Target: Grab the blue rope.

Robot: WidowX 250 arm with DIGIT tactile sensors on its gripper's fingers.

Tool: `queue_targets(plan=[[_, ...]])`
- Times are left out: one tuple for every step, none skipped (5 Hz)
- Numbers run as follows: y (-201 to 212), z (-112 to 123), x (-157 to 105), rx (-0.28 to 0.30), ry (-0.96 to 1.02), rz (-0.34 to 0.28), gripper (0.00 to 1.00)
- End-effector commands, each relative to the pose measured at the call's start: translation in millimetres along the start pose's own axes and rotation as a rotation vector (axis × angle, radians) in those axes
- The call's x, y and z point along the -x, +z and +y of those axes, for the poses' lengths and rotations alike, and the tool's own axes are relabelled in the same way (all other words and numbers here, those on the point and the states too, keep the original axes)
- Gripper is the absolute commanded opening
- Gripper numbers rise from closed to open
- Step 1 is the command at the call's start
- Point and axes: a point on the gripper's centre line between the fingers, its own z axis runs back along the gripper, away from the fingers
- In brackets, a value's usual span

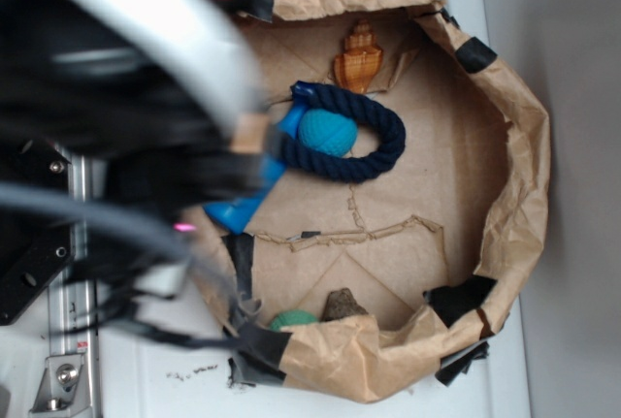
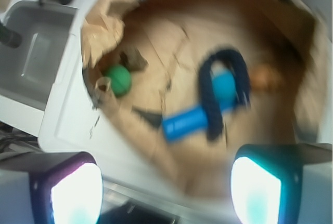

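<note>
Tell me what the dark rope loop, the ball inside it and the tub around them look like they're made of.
The rope looks like soft twisted fibre, matte navy, with visible spiral strands. The ball seems rubber or plastic, teal with a bumpy surface; which one is unclear. The tub appears to be creased brown paper patched with black tape.

Even soft light, wrist view motion-blurred, near arm defocused

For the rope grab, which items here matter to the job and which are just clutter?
Part of the job:
- blue rope, a navy loop in the paper-lined bin
- gripper, above the bin, holding nothing

Just lying about:
- teal ball, inside the loop
- blue cylinder, crossing under the rope
- orange shell
- green ball
- brown lump
</note>
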Motion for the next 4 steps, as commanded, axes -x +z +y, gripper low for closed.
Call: queue_targets(plan=[[-77.5,44.5,-71.7,-0.130,-0.157,0.086,1.00],[-117.5,43.6,-65.8,-0.134,-0.169,0.169,1.00],[-145.0,61.0,-51.9,-0.226,-0.071,0.329,1.00],[-163.2,86.8,-29.1,-0.163,0.002,0.429,1.00]])
